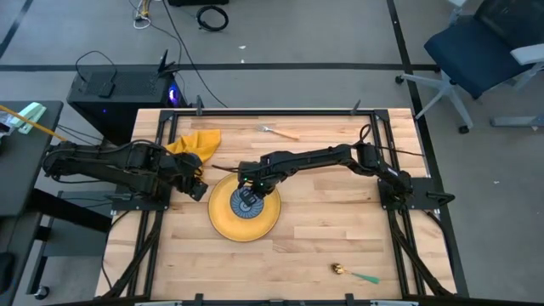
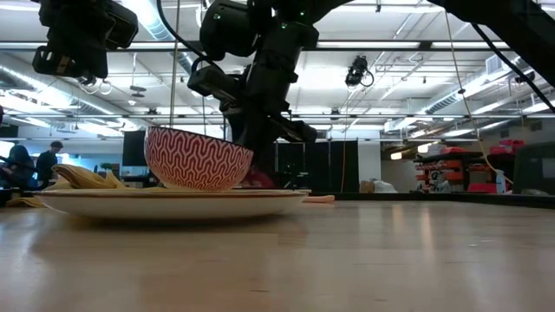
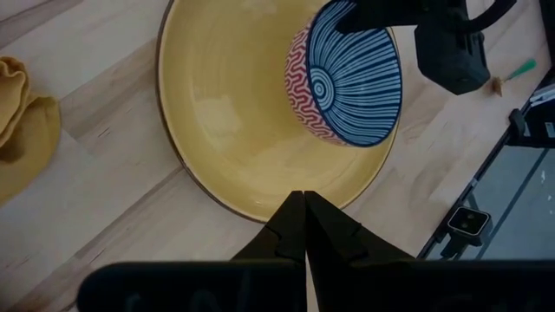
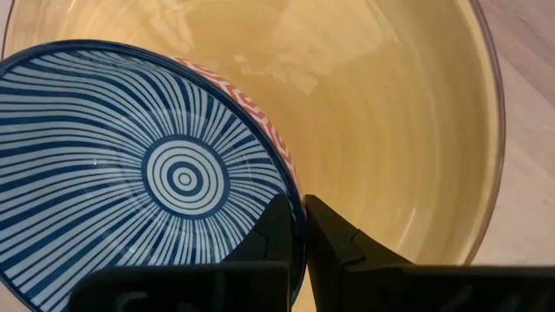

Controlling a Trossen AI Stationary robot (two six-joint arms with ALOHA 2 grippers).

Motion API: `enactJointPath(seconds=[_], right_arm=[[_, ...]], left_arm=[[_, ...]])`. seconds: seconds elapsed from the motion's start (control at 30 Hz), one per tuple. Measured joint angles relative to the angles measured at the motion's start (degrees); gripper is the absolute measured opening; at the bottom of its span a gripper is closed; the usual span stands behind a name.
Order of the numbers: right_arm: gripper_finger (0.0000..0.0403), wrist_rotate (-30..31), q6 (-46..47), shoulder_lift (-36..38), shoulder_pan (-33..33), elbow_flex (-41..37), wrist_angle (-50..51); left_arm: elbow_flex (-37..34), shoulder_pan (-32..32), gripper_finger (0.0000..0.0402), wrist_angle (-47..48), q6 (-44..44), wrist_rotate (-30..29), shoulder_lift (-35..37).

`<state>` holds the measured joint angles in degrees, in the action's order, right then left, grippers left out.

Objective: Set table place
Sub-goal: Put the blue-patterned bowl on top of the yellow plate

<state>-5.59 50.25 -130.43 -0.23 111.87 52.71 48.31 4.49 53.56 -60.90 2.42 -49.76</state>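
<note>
The round yellow plate (image 1: 228,223) lies on the wooden table (image 1: 340,229). The small bowl (image 1: 248,202), blue-striped inside and red-patterned outside, is on the plate (image 4: 390,113) and tilts a little in the low view (image 2: 198,158). My right gripper (image 4: 302,227) is shut on the bowl's rim. My left gripper (image 3: 303,218) is shut and empty, above the table at the plate's left edge (image 3: 186,173). The yellow napkin (image 1: 195,143) lies crumpled at the far left. The orange-handled fork (image 1: 280,131) lies at the far edge. The green-handled spoon (image 1: 355,274) lies at the near right. My right gripper pinches the bowl's rim (image 4: 290,186), with one finger (image 4: 273,230) inside the bowl and one (image 4: 338,234) outside. The fingers come from above, pointing down. The bowl sits open side up and slightly tilted, its bottom down at the plate (image 2: 169,201).
Black metal rails (image 1: 399,170) edge the table. A black box (image 1: 119,89) with cables stands beyond the far left corner, and an office chair (image 1: 484,42) beyond the far right. Bare wood lies to the right of the plate.
</note>
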Motion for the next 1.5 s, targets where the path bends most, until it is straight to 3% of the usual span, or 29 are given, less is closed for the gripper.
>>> enactJointPath(seconds=[1.2, 1.5], right_arm=[[0.0031, 0.3, -1.3, -0.4, 0.6, -2.4, -4.9], [0.0062, 0.2, -1.3, -0.4, 0.6, -2.4, -6.3]], left_arm=[[0.0, 0.0, 0.0009, -0.1, 0.0, 0.0, 0.0], [0.0, 0.0, 0.0009, -0.2, 0.0, 0.0, 0.0]])
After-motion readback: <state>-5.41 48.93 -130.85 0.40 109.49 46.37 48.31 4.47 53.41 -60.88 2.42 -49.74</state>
